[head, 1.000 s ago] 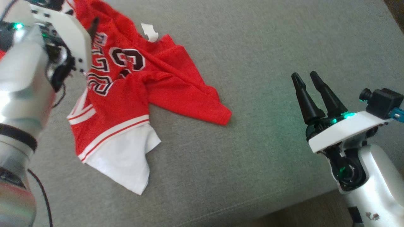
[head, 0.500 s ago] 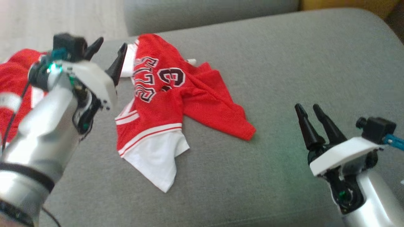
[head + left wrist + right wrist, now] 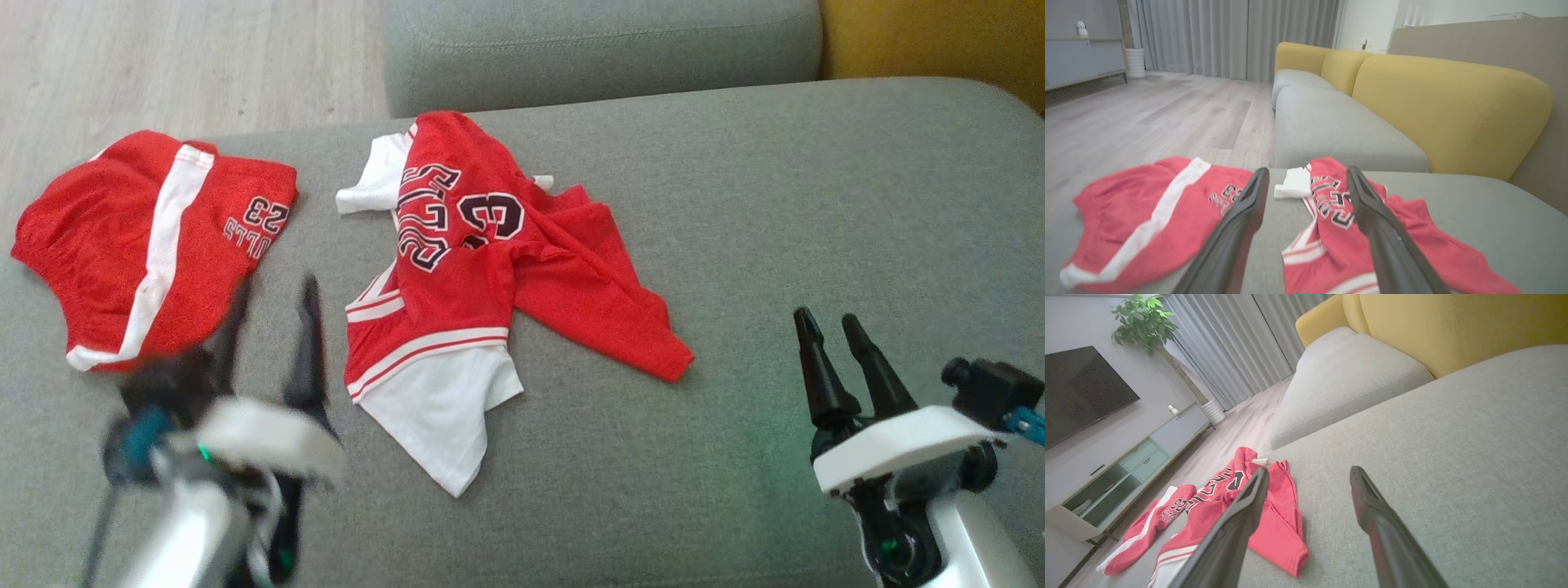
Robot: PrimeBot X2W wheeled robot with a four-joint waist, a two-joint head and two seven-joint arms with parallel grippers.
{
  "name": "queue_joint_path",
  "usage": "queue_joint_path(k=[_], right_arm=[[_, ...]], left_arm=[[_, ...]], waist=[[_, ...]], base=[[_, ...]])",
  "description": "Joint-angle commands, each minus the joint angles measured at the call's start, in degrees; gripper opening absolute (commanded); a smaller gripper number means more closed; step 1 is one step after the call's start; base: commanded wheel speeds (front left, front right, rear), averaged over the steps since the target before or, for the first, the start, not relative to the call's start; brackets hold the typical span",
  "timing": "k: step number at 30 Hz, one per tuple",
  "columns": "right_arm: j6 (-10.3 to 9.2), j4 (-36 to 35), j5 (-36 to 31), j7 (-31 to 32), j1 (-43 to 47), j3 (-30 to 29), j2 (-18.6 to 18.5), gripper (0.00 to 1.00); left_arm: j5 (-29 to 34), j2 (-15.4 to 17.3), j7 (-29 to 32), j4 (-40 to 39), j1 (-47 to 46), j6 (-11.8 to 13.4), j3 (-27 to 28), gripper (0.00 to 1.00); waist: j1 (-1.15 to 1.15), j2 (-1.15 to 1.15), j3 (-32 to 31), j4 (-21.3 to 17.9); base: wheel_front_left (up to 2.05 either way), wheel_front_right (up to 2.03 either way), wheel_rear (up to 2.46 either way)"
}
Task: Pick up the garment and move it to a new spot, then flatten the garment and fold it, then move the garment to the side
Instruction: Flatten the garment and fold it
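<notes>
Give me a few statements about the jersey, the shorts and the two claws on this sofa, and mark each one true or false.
1. The jersey lies crumpled on the grey cushion. True.
2. The left claw is gripping the jersey. False: it is open and holds nothing.
3. The shorts lie left of the jersey, apart from it. True.
4. The right claw is shut on a sleeve. False: it is open over bare cushion, right of the jersey.
5. The backrest behind the cushion is yellow. True.
</notes>
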Motion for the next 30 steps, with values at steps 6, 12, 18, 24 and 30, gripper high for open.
queue_joint_path(k=[6,12,18,24,30], right_arm=[[0.39,-1.62,-1.32,2.65,-0.38,-0.45,-0.61,1.0],[0.39,1.28,1.23,9.6,-3.6,0.48,-1.75,1.0],[0.39,10.09,7.05,20.83,-10.46,-0.43,-0.24,1.0],[0.39,14.75,8.21,27.01,-12.51,0.7,0.42,1.0],[0.39,15.34,8.58,28.1,-12.1,1.58,0.6,1.0]], left_arm=[[7.33,-5.7,-0.68,-7.96,7.92,-1.6,6.72,1.0],[10.35,-8.58,-0.68,-7.55,9.04,-4.2,8.8,1.0],[12.26,-12.49,-0.68,-5.4,9.31,-7.51,10.3,1.0],[14.01,-14.85,-0.68,-3.75,9.39,-9.68,12.19,1.0],[15.68,-16.74,-0.69,-2.66,10.09,-11.55,14.47,1.0]], waist=[[0.0,0.0,0.91,1.5],[0.0,0.0,2.28,2.5],[0.0,0.0,3.4,4.66],[0.0,0.0,3.55,7.0],[0.0,0.0,3.72,8.34]], base=[[0.0,0.0,0.0],[0.0,0.0,0.0],[0.0,0.0,0.0],[0.0,0.0,0.0],[0.0,0.0,0.0]])
